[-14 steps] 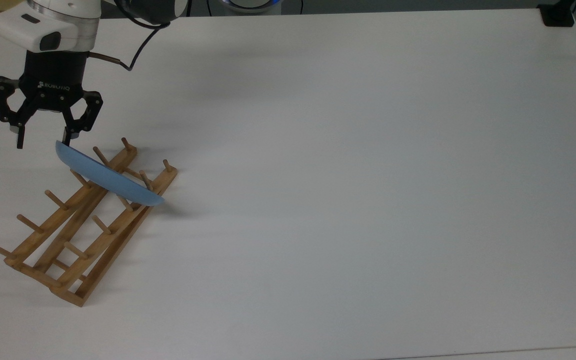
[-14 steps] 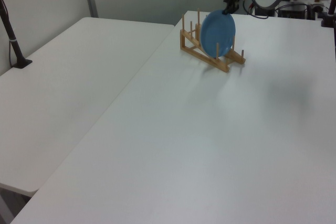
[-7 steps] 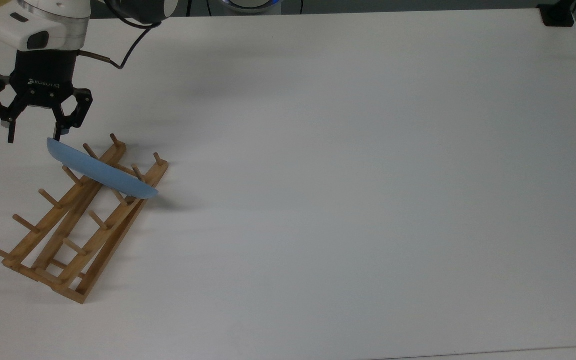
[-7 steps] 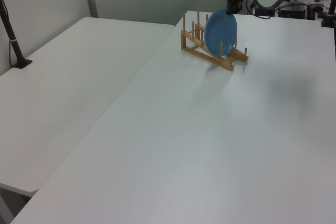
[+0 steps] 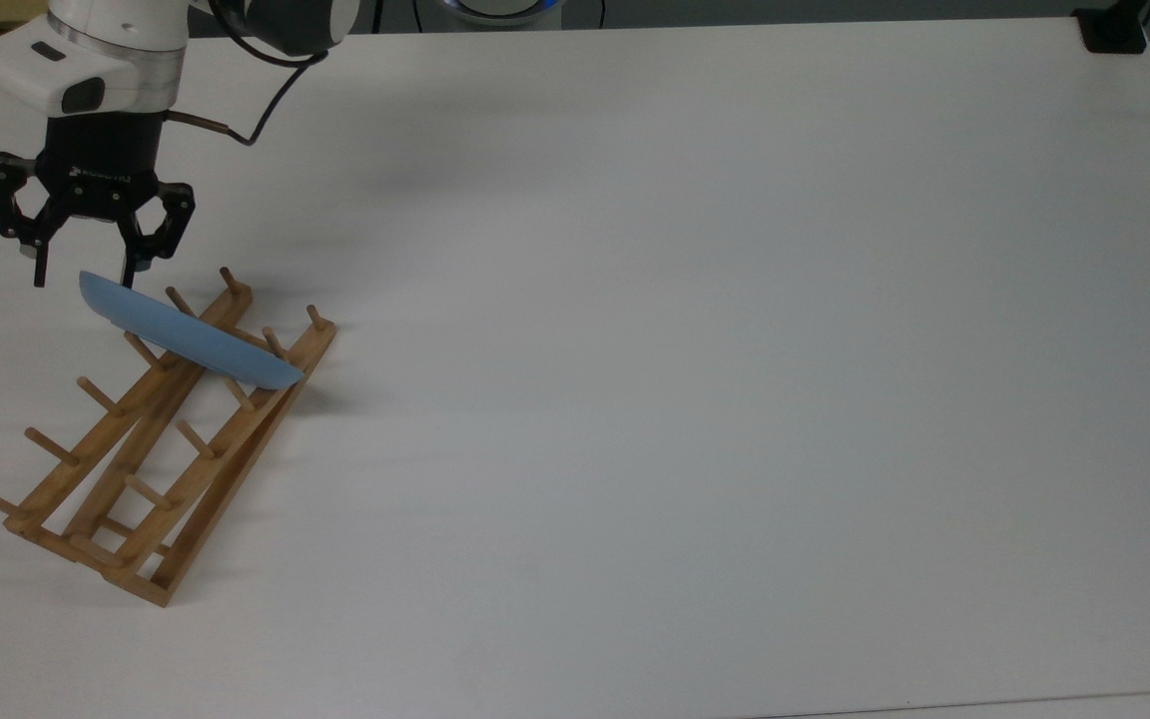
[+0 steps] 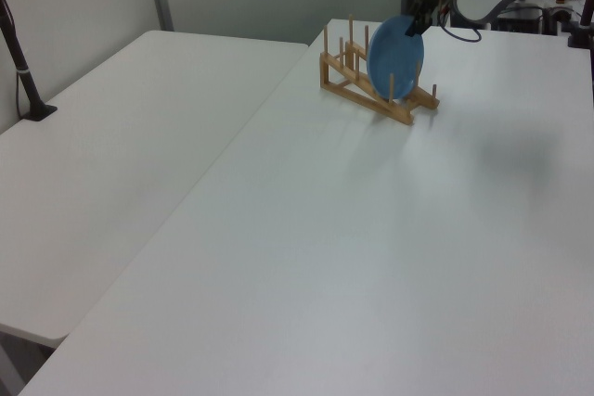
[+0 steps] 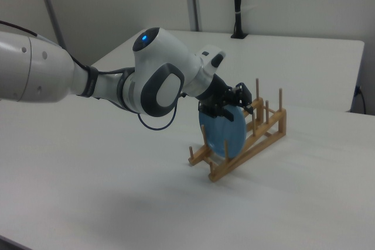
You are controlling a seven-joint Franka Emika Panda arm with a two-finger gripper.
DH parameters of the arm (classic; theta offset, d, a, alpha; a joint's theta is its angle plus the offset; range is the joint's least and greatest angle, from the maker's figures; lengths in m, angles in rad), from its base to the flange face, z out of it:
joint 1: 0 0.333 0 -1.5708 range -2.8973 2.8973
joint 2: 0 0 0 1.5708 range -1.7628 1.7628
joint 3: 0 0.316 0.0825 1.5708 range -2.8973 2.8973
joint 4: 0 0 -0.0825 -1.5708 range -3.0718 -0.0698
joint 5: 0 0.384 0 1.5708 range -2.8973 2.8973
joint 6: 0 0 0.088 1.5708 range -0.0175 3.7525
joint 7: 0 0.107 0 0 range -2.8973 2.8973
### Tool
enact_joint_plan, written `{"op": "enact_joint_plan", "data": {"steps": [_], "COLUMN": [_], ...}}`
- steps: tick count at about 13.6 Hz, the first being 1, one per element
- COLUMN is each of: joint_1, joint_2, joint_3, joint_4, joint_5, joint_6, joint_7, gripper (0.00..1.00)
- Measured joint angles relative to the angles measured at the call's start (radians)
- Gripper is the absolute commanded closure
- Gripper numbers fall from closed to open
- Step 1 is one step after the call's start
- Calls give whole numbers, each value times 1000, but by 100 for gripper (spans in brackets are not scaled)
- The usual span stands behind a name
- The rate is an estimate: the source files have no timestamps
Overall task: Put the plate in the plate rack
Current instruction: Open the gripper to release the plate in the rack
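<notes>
Standing on edge in the plate rack (image 5: pixel 151 439), the plate (image 5: pixel 191 335) sits near the rack's far end in the top view, slotted across both rails between the dowel pegs and leaning a little. And the gripper (image 5: pixel 86 275) is right above the plate's upper rim, fingers spread apart, nothing held between them; one fingertip (image 5: pixel 126 277) hangs just over the plate's edge, whether it touches I can't say. From the left view the plate (image 6: pixel 395 57) shows its round blue face, with the rack (image 6: pixel 376 90) beneath it and the gripper's dark body behind the top rim. Over in the right view the arm (image 7: pixel 158 83) reaches in from the right view's left, its gripper (image 7: pixel 231 106) hovering at the top of the plate (image 7: pixel 222 133), and the rack (image 7: pixel 246 139) runs diagonally under it. Around them, the white worktop (image 5: pixel 685 350) stretches wide. A black cable (image 5: pixel 256 110) loops off the wrist. A second white table (image 6: pixel 102 164) stands beside the worktop on the left view's left, with a dark post (image 6: pixel 20 62) at its edge.
</notes>
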Motion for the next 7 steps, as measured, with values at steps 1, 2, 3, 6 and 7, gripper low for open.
{"op": "enact_joint_plan", "data": {"steps": [1,2,3,6,7], "joint_1": [1,2,3,15,16], "joint_2": [0,0,-2,-26,-50], "joint_3": [1,4,8,45,65], "joint_4": [0,0,0,6,15], "joint_5": [0,0,0,0,0], "joint_6": [0,0,0,-63,-134], "joint_7": [13,29,51,159,191], "gripper": [36,36,36,36,35]}}
